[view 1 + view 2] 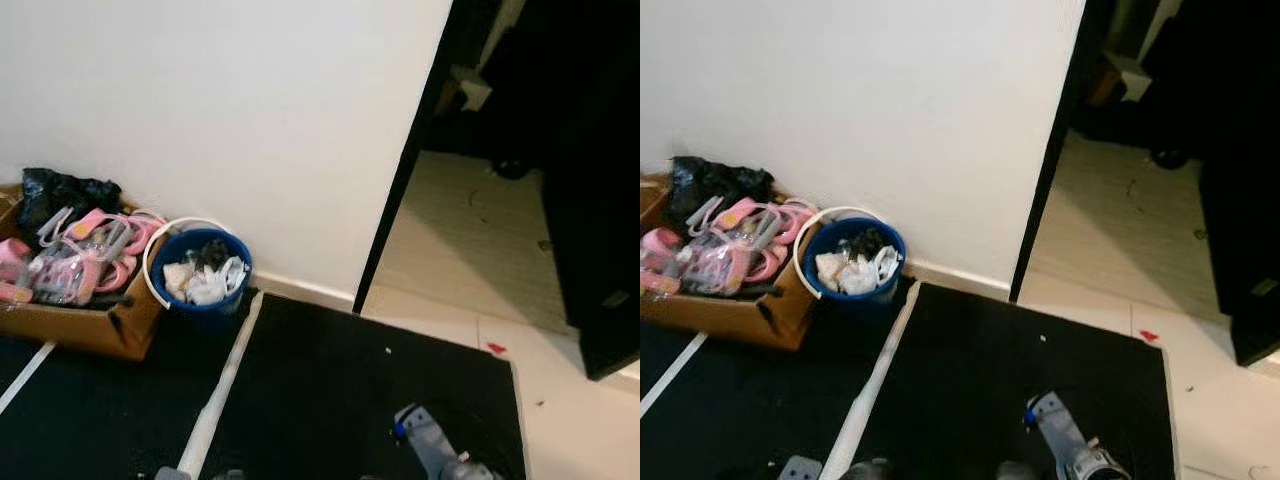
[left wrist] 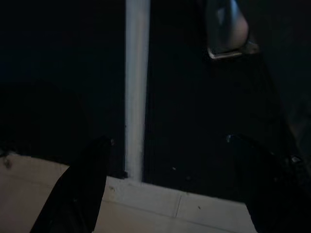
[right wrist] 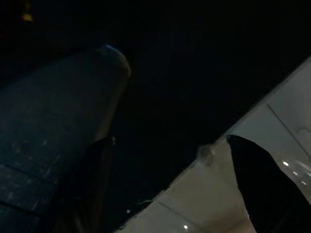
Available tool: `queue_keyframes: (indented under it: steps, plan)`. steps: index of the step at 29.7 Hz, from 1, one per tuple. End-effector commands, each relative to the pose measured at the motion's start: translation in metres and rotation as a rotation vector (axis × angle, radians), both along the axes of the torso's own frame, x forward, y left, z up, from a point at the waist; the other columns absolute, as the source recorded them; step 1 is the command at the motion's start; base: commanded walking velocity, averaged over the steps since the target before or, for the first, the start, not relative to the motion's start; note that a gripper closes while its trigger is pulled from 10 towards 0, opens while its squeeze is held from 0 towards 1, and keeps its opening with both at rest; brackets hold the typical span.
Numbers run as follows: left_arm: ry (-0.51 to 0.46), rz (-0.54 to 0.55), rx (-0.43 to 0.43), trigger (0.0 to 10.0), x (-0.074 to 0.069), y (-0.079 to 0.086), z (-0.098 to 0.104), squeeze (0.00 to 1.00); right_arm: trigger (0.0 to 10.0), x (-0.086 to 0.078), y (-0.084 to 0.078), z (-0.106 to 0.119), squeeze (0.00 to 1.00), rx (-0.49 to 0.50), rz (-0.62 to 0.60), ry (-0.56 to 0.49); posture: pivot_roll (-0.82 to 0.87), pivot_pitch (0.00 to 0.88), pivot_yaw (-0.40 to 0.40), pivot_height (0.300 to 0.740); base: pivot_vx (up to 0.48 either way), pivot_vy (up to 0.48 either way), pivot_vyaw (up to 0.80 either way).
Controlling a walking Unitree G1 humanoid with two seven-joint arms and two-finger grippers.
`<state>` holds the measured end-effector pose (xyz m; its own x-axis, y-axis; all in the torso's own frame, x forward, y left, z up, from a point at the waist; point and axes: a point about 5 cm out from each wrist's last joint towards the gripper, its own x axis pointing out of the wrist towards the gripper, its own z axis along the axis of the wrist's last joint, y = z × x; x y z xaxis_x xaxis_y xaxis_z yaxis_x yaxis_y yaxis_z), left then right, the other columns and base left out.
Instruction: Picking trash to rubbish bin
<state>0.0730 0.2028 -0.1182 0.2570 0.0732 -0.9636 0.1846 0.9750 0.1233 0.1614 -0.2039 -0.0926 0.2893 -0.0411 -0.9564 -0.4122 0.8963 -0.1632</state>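
Observation:
A blue rubbish bin (image 1: 200, 278) with a white hoop on its rim stands against the white wall, and crumpled white paper (image 1: 205, 282) lies inside it. Both arms hang low. A part of my silver right arm (image 1: 428, 447) shows at the bottom over the black mat. In the left wrist view my left gripper (image 2: 166, 140) is open above the mat and holds nothing. My right gripper (image 3: 170, 139) is open too, hanging over the mat's edge and the pale tiles with nothing between its fingers.
A cardboard box (image 1: 88, 325) of pink items stands left of the bin, with a black bag (image 1: 60, 190) behind it. The black mat (image 1: 340, 400) has a white stripe (image 1: 225, 385). A dark doorway (image 1: 500, 150) opens on the right. Small specks (image 1: 496, 348) lie on the tiles.

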Motion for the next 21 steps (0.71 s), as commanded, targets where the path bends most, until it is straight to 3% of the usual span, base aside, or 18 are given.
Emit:
queue_keyframes:
  steps: [1, 13, 21]
  plan:
    - [-0.040, -0.007, -0.019, 10.0, 0.0102, -0.0049, 0.0015, 0.00, 10.0, -0.0034, 0.0011, -0.0016, 0.00, 0.005, -0.006, 0.012, 0.05, 0.023, -0.001, 0.740, 0.000, -0.465, 0.00]
    - [-0.036, -0.015, -0.019, 10.0, 0.0094, -0.0062, 0.0011, 0.00, 10.0, -0.0057, 0.0000, -0.0022, 0.00, 0.000, 0.000, 0.020, 0.04, 0.025, 0.003, 0.740, 0.000, -0.449, 0.00]
    - [-0.038, -0.020, -0.006, 10.0, 0.0095, -0.0053, 0.0012, 0.00, 10.0, -0.0057, 0.0006, -0.0024, 0.00, 0.001, 0.001, 0.020, 0.04, 0.024, 0.002, 0.740, 0.000, -0.072, 0.00]
